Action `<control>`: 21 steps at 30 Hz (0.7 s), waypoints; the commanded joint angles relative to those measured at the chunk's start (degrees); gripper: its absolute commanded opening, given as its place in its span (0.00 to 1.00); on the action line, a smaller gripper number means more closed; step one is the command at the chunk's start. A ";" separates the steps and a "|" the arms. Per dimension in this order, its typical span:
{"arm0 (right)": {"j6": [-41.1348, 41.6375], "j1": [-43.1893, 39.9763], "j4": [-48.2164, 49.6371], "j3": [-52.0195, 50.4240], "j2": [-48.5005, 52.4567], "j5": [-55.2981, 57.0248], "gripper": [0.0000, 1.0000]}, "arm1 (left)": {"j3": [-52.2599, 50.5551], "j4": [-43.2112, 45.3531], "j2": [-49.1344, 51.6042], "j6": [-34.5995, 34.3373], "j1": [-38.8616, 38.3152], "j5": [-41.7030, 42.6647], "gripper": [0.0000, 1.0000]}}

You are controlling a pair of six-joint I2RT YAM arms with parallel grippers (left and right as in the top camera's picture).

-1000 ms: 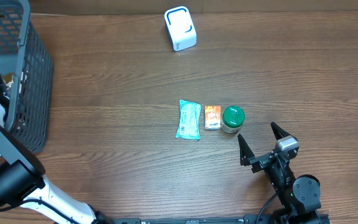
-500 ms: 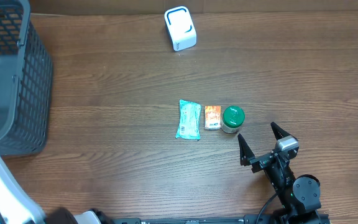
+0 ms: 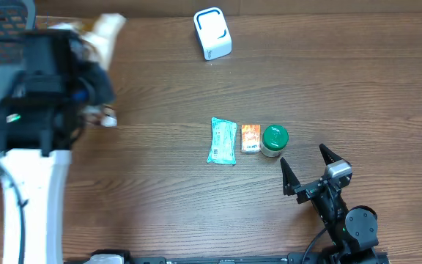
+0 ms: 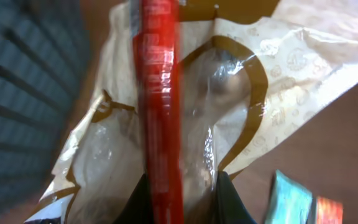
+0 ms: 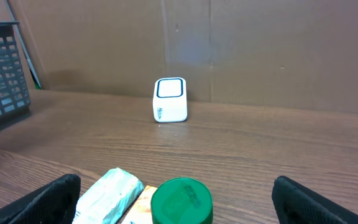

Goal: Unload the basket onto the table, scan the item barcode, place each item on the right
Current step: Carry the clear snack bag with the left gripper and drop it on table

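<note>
Bag (image 4: 247,93) clamped by left end effector (image 4: 182,200); right end effector (image 3: 302,154) apart near three items (image 3: 223,141) (image 3: 250,138) (image 3: 275,139).

On my brown wood-grain desk (image 3: 343,81) three things sit in a short row near the middle. A teal plastic packet (image 3: 223,141) lies flat with its long side running away from me. A small orange cardboard box (image 3: 250,138) lies just beside it on the right. A small jar with a round green lid (image 3: 275,140) stands upright close against the box's other side; whether they touch I cannot tell. Well apart from them, at my far left, stands a dark grey plastic mesh basket (image 5: 2,68). Behind the desk runs a plain brown cardboard wall (image 5: 278,50).
</note>
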 commanded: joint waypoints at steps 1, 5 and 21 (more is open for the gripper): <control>0.22 -0.28 0.20 -0.61 -0.46 -0.26 1.00 | -7.87 -0.66 4.74 -7.08 -7.69 -1.07 0.04; 0.22 -0.28 0.20 -0.61 -0.46 -0.26 1.00 | -17.31 3.08 9.90 -10.38 -13.51 -1.42 0.04; 0.22 -0.28 0.20 -0.61 -0.46 -0.26 1.00 | -27.74 16.98 25.42 -15.39 -24.68 -1.92 0.55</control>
